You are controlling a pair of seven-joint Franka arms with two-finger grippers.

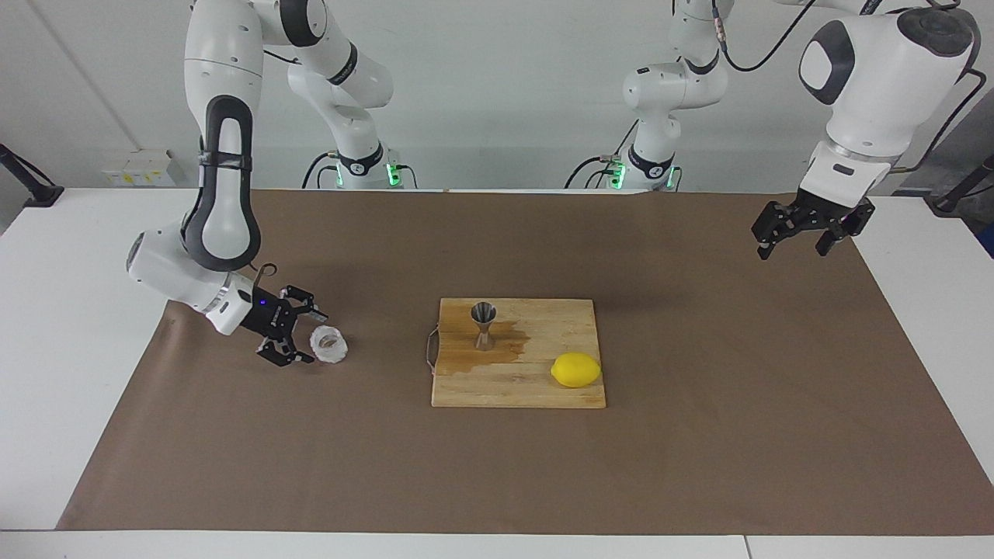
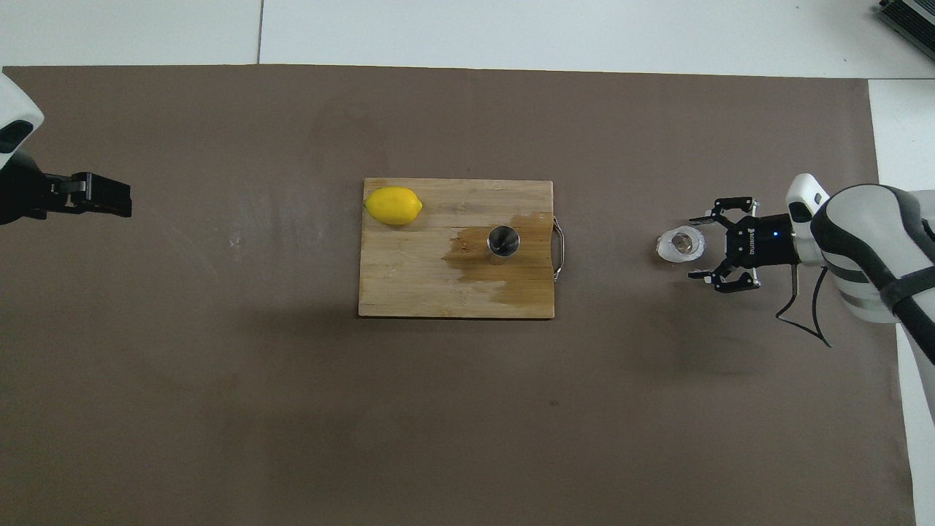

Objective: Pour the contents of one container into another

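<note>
On table: brown paper sheet (image 1: 699, 450) over white tabletop (image 1: 70, 256); white wall at the robots' end.
Glass cup (image 1: 328, 345): on paper, toward right arm's end.
Jigger (image 1: 484, 325): upright on wet-stained cutting board (image 1: 497, 388), beside lemon (image 1: 575, 369).
Right gripper (image 1: 299, 338): spread, low beside cup.
Left gripper (image 1: 792, 237): spread, raised over paper's edge.

White surface (image 1: 70, 256) covered by a brown paper sheet (image 1: 497, 466). Plain white wall (image 1: 497, 93). Even, diffuse light.

Brown-covered table (image 1: 699, 466) — cutting board (image 1: 519, 392), glass cup (image 1: 329, 345) on it.
</note>
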